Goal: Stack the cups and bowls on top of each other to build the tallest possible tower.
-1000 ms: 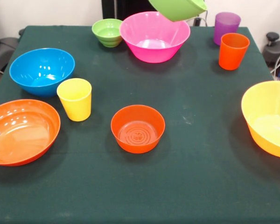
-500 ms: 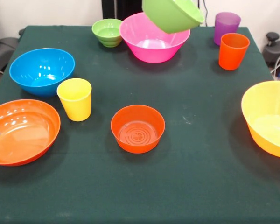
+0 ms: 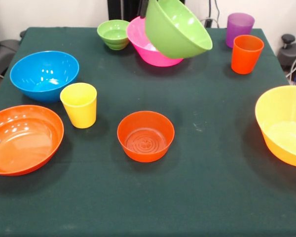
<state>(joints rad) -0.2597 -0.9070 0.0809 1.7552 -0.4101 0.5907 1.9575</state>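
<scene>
Front view: medium green bowl [image 3: 175, 30] is hanging tilted in the air over the counter's far edge, partly covering the pink bowl [image 3: 147, 47]. Small red-orange bowl [image 3: 145, 136] is sitting mid-counter, nearer the near edge. Hand hidden; its state cannot be told.

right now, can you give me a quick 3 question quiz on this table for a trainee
1. True or false: the medium green bowl rests flat on the table.
2. Which cup stands nearest the blue bowl? A yellow cup B orange cup C purple cup
3. Fill in: the small red-orange bowl holds ____.

Key: 1 false, it hangs tilted in the air in front of the pink bowl. 2 A. 3 nothing.
</scene>
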